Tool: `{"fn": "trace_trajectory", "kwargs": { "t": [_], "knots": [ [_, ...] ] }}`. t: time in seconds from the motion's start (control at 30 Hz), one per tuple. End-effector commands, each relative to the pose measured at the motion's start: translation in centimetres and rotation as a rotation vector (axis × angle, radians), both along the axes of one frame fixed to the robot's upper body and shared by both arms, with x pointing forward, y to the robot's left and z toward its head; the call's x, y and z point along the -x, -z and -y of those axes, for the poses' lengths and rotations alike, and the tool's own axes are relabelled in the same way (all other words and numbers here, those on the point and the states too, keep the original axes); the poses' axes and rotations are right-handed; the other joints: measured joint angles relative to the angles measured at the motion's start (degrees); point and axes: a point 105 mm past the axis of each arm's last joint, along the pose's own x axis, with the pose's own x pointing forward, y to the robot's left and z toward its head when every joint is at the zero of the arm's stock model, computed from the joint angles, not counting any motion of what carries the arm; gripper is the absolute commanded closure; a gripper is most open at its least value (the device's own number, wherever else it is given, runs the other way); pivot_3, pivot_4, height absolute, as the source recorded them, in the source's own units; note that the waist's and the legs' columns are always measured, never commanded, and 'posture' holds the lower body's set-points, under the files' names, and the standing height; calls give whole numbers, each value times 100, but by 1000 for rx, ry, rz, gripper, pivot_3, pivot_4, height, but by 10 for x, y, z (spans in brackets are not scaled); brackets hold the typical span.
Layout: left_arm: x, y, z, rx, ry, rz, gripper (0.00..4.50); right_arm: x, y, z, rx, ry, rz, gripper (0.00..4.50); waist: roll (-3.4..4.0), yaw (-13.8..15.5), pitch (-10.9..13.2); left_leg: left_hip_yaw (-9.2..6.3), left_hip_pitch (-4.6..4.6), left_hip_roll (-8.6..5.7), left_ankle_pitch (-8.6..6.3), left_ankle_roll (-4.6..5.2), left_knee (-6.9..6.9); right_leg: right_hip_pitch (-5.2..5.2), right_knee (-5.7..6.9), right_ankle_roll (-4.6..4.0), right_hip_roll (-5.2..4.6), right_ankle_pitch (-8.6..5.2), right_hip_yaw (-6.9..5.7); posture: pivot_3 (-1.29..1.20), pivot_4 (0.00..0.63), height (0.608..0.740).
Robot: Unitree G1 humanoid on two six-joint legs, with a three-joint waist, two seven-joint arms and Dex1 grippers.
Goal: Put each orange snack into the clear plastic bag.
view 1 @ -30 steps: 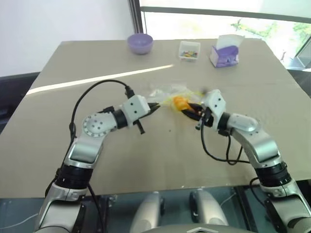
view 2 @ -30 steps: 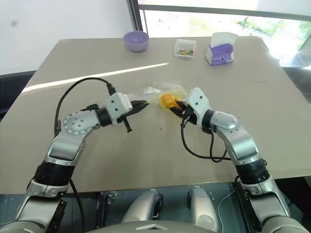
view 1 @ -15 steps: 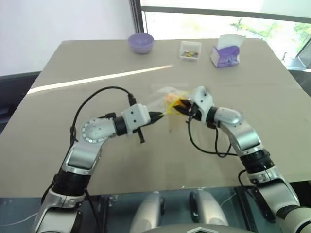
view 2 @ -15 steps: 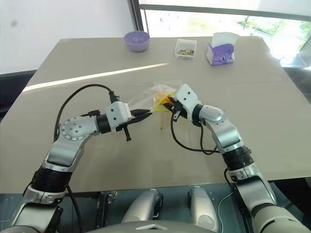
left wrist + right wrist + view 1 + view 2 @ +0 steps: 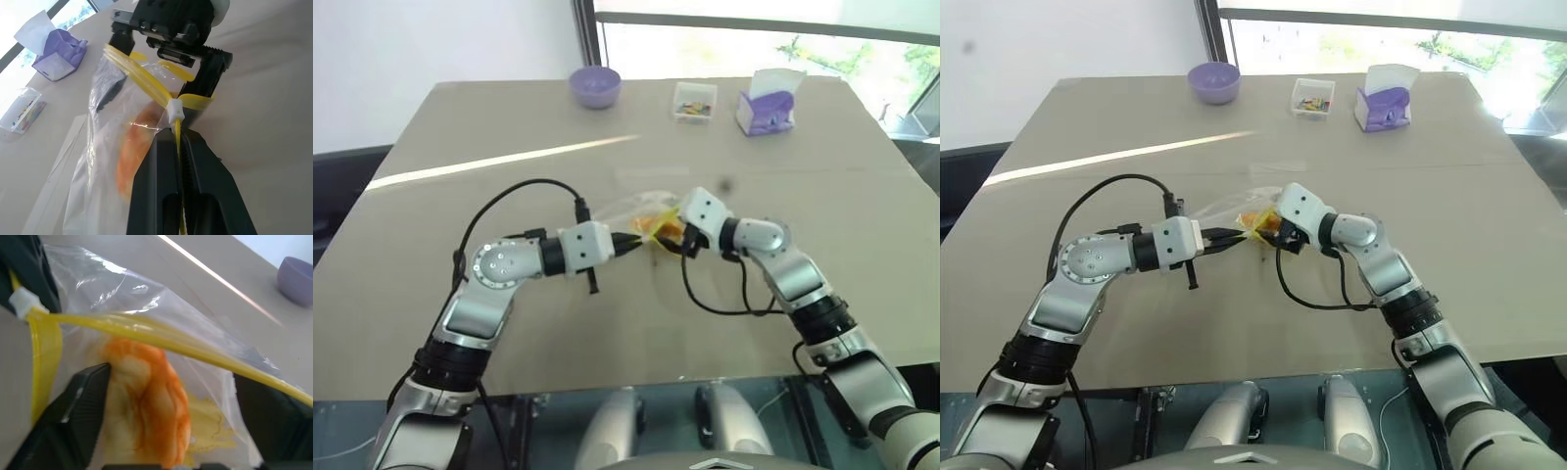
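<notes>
Centre of the head views: both grippers meet over the tan table (image 5: 862,196). Left gripper (image 5: 1231,236) comes in from the left of the frame, its 2 black fingers (image 5: 161,196) pinched together on the yellow strip of the clear plastic bag (image 5: 105,147), right at the white zip slider. The bag hangs between the 2 grippers, lifted off the tabletop, mouth toward the right gripper (image 5: 1273,227).

Right gripper reaches in from the right of the frame, fingers (image 5: 73,416) spread wide apart. In the right wrist view 1 finger sits lower left and the other lower right, with the orange snack (image 5: 146,401) between them, behind the plastic. The finger on the lower left looks to be against the snack; cannot tell if it is truly touching. The yellow strip runs across above the snack.

Snack is inside the bag: the left wrist view shows it as an orange blur (image 5: 134,147) behind the film, just beside the left fingers. In the head views it is a small orange patch (image 5: 644,227) at frame centre.

Upper part of the frame, along the far table edge: 1 purple bowl (image 5: 595,86), 1 small clear box (image 5: 694,101) of colourful bits, 1 purple tissue box (image 5: 766,106), all well apart from the bag.
</notes>
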Motion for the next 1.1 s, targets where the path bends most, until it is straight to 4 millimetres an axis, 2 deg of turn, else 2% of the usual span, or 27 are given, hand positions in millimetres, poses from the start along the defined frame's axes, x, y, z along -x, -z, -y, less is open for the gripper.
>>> {"fn": "trace_trajectory", "kwargs": {
  "t": [0.03, 0.23, 0.3, 0.43, 0.47, 0.5, 0.53, 0.57, 0.6, 0.67, 0.83, 1.0, 1.1],
  "knots": [
    [-3, -16, -2, 52, -22, 32, 4500, 0, -23, 3, -46, -5, 83, 21, 0, 3, 0, 0, -1, 0, 0, 0, 0, 0, 0, 0, 0, 0, 0, 0, 150, 740],
    [-16, -26, -16, 117, -109, 12, 4500, 16, -48, 36, -124, -50, 48, 21, 0, 29, 0, -5, -12, -3, 0, 1, 3, -5, -2, 0, -2, 0, -4, 0, 150, 740],
    [-18, -26, -18, 116, -119, 15, 4500, 14, -54, 46, -119, 7, 101, 21, 0, 22, 0, -5, -12, -3, -1, 1, 2, -5, -4, 0, -2, 0, -5, 0, 150, 740],
    [-24, -28, -18, 130, -133, 22, 4500, 26, -52, 56, -94, 9, 128, 21, 0, 8, 0, -3, -9, 1, -1, 1, -2, -6, -3, 0, 0, 0, -4, 0, 150, 740],
    [-24, -28, -18, 132, -133, 23, 4500, 27, -52, 58, -100, 18, 129, 518, 0, 10, 0, -4, -10, 1, -1, 1, -2, -6, -4, 0, 0, 0, -5, 0, 150, 740],
    [-25, -29, -18, 136, -134, 27, 4500, 26, -53, 60, -107, 33, 132, 660, 0, 6, 0, -4, -10, 1, 0, 1, -2, -6, -4, 0, 0, 0, -5, 0, 150, 740],
    [-25, -29, -17, 139, -134, 28, 4500, 27, -49, 65, -72, 53, 158, 1083, 0, 14, 0, 1, -10, 0, -1, 1, -2, -7, -3, 0, -2, 0, -1, 0, 150, 740],
    [-25, -30, -17, 144, -134, 28, 4500, 27, -44, 69, -35, 73, 184, 1523, 0, 19, 0, 1, -11, -2, -1, 1, -1, -7, -4, 0, -4, 0, -1, 0, 150, 740],
    [-25, -30, -17, 148, -133, 28, 4500, 26, -38, 74, 14, 96, 214, 2166, 0, 22, 0, 2, -11, -3, -1, 1, 0, -6, -4, 1, -4, 0, -1, 0, 150, 740],
    [-26, -31, -17, 151, -131, 27, 4500, 23, -28, 80, 86, 127, 251, 2747, 0, 30, 0, 1, -11, -4, -1, 1, 0, -6, -4, 1, -6, 0, -1, 0, 150, 740],
    [-27, -33, -17, 149, -129, 30, 4500, 5, -2, 94, 274, 208, 328, 2747, 0, 15, 0, 4, -9, -4, 0, 1, 0, -6, -3, 0, -4, 0, -1, 0, 150, 740],
    [-27, -34, -17, 150, -132, 32, 4500, 2, 15, 97, 330, 218, 326, 2747, 0, 16, 0, 5, -10, -3, 1, -1, 0, -7, -3, 0, -2, 0, 2, 0, 150, 740],
    [-27, -34, -17, 150, -133, 32, 4500, 0, 16, 93, 312, 228, 330, 2747, 0, 17, 0, 5, -11, -3, 1, -1, 0, -7, -5, 1, -3, 0, 2, 0, 150, 740]
  ]
}}
